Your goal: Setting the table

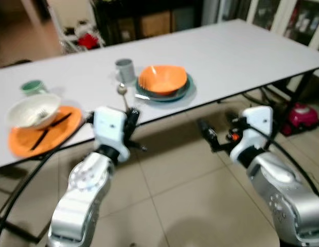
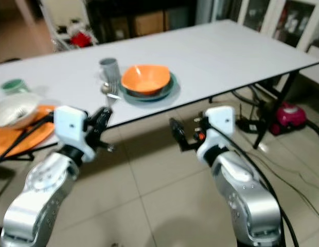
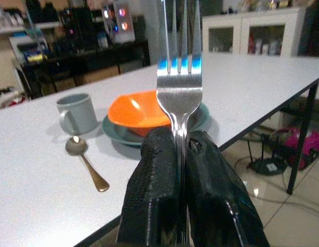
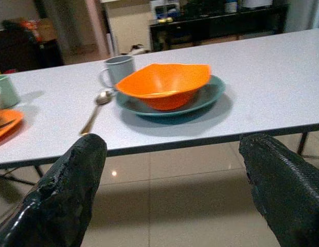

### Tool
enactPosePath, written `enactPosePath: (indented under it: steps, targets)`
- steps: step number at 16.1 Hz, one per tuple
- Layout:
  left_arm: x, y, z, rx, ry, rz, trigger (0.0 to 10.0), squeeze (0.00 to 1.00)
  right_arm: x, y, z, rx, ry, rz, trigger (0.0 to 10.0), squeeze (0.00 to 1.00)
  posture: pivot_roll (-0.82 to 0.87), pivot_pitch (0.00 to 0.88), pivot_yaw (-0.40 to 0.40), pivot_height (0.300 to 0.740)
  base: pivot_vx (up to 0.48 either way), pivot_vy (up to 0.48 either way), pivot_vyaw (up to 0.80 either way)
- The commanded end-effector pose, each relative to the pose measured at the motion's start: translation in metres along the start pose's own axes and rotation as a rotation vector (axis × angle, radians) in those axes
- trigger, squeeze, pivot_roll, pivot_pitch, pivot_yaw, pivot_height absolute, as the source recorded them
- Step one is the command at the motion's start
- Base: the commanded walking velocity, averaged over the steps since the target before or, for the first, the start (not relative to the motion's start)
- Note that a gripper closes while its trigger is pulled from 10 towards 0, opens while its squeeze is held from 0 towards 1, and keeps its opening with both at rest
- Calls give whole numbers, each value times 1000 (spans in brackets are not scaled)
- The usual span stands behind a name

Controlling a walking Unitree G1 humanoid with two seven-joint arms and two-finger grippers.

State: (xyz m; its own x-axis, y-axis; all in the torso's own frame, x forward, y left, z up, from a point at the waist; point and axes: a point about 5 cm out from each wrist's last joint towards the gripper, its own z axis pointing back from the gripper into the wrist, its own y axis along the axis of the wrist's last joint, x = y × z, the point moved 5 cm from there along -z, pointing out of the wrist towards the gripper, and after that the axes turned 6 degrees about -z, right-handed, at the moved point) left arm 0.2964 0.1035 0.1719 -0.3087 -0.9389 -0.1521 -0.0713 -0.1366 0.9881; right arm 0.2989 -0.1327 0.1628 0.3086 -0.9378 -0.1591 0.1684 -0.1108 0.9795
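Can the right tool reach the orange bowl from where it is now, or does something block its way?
Probably yes. The right tool is open and holds nothing, beyond the table edge and higher than the top. The orange bowl sits on the teal plate near that edge, nothing between them. It must move forward.

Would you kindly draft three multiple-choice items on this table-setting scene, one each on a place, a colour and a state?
1. Where does the spoon lie?
A. inside the orange bowl
B. on the table beside the grey mug
C. on the floor

2. What colour is the plate under the orange bowl?
A. teal
B. red
C. white

3. How is the left claw?
A. open
B. shut on nothing
C. shut on the fork

Answers:
1 B, the spoon rests on the tabletop near the grey mug.
2 A, a teal rim shows around the bowl.
3 C, the fork stands clamped between its fingers.
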Motion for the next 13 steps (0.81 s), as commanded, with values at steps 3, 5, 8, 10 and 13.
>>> enactPosePath:
  steps: [3, 5, 8, 10, 13]
  targets:
    - [10, 9, -6, 29, -44, 5, 10000, 0, 8, 4, 3, 2, -23, 13, 10000, 0, -110, 2, 95, 740, 372, 0, -800]
    - [7, 7, -7, 19, -30, 4, 10000, 0, 8, 5, 3, 2, -16, 25, 10000, 0, -112, 0, 96, 740, 373, 0, 0]
    - [-1, 3, -7, 2, 11, 3, 10000, 0, 4, 5, 3, -9, 18, 44, 10000, 0, -111, 0, 94, 740, 372, 0, 0]
    - [-2, 3, -8, 1, 13, 5, 10000, 0, 3, 3, 4, -19, 27, 47, 10000, 0, -113, 0, 96, 740, 373, 0, 0]
    - [2, 0, -8, -7, 8, 18, 10000, 0, 2, 2, 5, -21, 27, 47, 10000, 0, -117, 1, 98, 740, 369, 0, 0]
